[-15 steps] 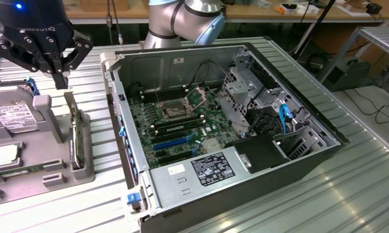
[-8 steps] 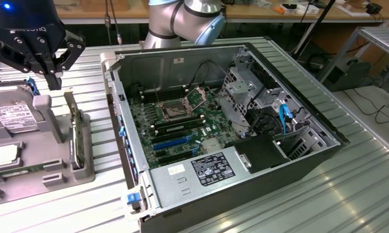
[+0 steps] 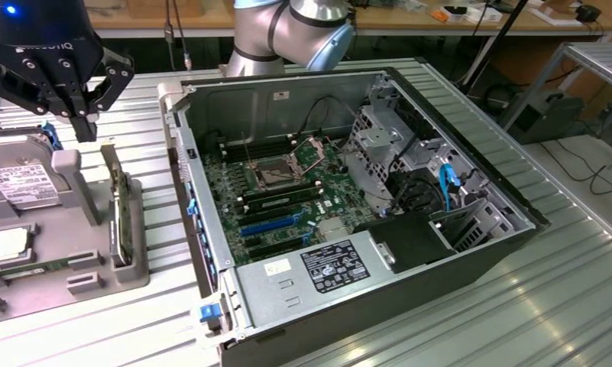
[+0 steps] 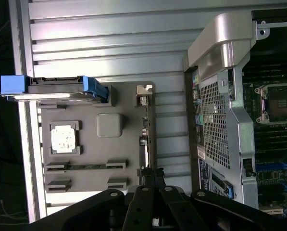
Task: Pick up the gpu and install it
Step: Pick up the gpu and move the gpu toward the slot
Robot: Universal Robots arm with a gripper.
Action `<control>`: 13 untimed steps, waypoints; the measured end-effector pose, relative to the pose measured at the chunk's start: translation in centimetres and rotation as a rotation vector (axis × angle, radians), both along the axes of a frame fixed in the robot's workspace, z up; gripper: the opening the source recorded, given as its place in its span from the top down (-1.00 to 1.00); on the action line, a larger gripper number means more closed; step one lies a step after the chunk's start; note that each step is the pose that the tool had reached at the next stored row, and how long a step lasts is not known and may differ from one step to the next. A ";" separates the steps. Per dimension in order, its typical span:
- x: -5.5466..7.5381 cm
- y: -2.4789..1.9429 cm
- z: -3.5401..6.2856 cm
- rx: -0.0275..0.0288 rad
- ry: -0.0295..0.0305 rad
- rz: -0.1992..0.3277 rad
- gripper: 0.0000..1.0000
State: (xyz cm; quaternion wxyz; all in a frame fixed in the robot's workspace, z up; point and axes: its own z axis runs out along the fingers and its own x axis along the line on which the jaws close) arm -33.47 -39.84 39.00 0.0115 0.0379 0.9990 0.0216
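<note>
My fingers [image 3: 82,130], pressed together and empty, hang at the upper left of the exterior view, just above the gpu [image 3: 122,218], which stands on edge with its long axis running down the frame.

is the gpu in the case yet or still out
Out: the thin green gpu card stands on edge in the grey holder tray, outside the black computer case.
</note>
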 end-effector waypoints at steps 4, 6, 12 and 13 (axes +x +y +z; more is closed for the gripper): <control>0.0 0.00 0.00 0.0000 0.0001 0.000 0.66; 0.0 0.00 0.00 0.0000 0.0000 0.000 0.53; 0.0 0.00 0.00 0.0000 0.0001 0.000 -0.08; 0.0 0.00 -0.02 0.0001 0.0000 0.000 -0.08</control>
